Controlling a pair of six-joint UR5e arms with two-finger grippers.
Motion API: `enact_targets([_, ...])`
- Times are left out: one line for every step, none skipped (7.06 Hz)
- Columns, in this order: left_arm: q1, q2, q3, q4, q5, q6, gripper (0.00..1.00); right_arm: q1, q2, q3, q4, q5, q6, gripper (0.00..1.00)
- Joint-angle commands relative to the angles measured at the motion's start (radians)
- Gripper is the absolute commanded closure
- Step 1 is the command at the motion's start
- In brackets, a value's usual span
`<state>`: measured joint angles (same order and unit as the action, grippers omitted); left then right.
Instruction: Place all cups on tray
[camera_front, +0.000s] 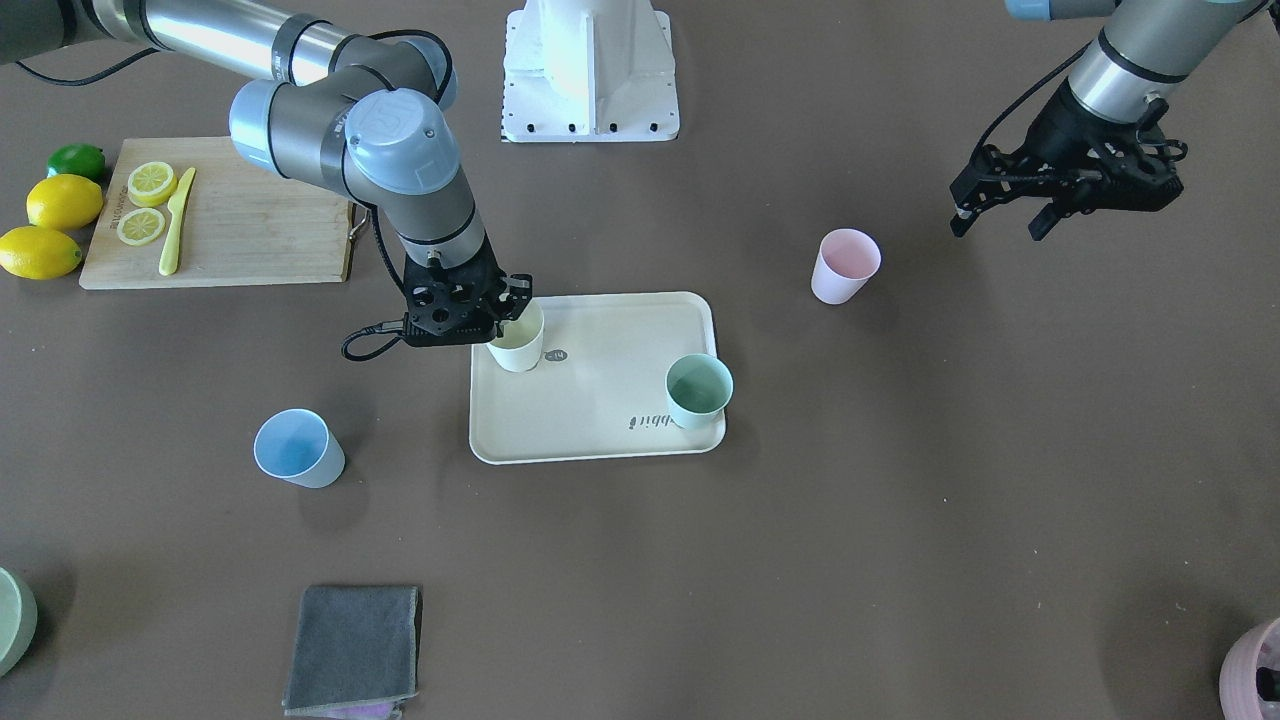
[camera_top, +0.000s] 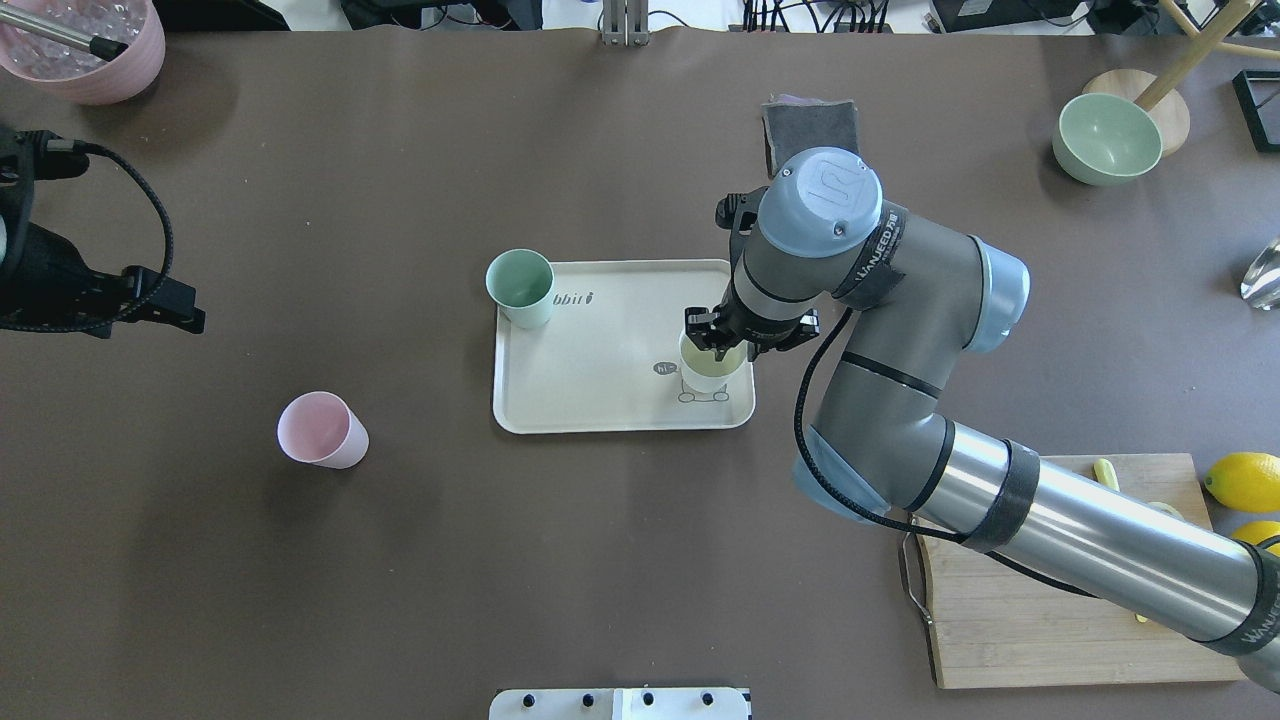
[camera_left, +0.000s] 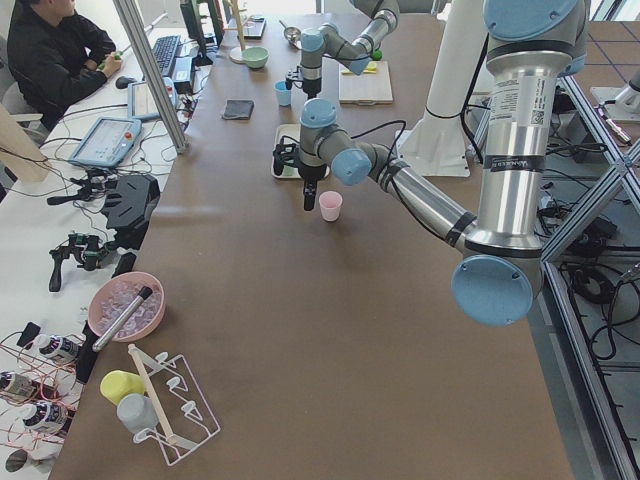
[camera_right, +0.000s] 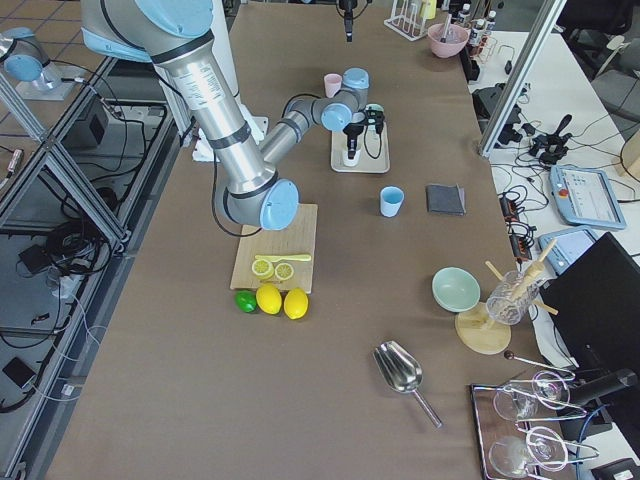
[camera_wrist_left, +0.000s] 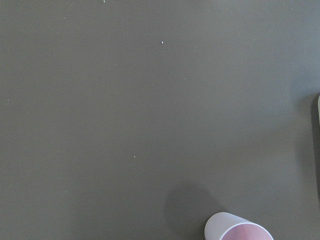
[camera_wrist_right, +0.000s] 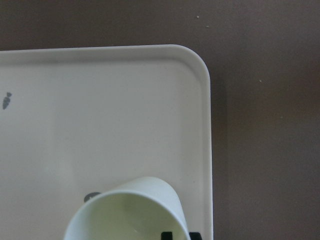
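The cream tray (camera_front: 600, 400) lies mid-table. A mint green cup (camera_front: 698, 390) stands upright in one of its corners. A pale yellow cup (camera_front: 517, 345) stands at the opposite end, and my right gripper (camera_front: 505, 310) is opening at its rim from above. The right wrist view shows that yellow cup (camera_wrist_right: 130, 212) over the tray (camera_wrist_right: 100, 125) near a corner. A pink cup (camera_front: 845, 265) stands on the table beside the tray. My left gripper (camera_front: 1000, 228) hangs open and empty above and beyond it. A light blue cup (camera_front: 298, 448) stands on the table on the tray's other side.
A wooden cutting board (camera_front: 250, 230) carries lemon slices and a yellow knife, with lemons (camera_front: 60, 200) beside it. A folded grey cloth (camera_front: 355, 650), a pale green bowl (camera_top: 1105, 138) and a dusty-pink pot (camera_top: 85, 50) sit along the far edge. The robot base (camera_front: 590, 70) is at the near edge.
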<state>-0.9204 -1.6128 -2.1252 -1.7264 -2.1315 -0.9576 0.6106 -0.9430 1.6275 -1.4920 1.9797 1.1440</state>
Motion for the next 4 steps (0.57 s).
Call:
enact_targets([0.154, 0.001, -0.001, -0.068, 0.138, -0.171, 0.02, 0.053, -0.009, 0.059, 0.013, 0.042, 0.023, 0.00])
enact_targets([0.237, 0.001, -0.001, -0.070, 0.224, -0.228, 0.02, 0.102, -0.016, 0.069, 0.009, 0.103, 0.023, 0.00])
enact_targets([0.282, 0.002, 0.020, -0.070, 0.281, -0.234, 0.02, 0.145, -0.017, 0.086, -0.025, 0.138, 0.016, 0.00])
enact_targets([0.293, 0.002, 0.033, -0.071, 0.282, -0.234, 0.02, 0.176, -0.023, 0.109, -0.055, 0.165, 0.007, 0.00])
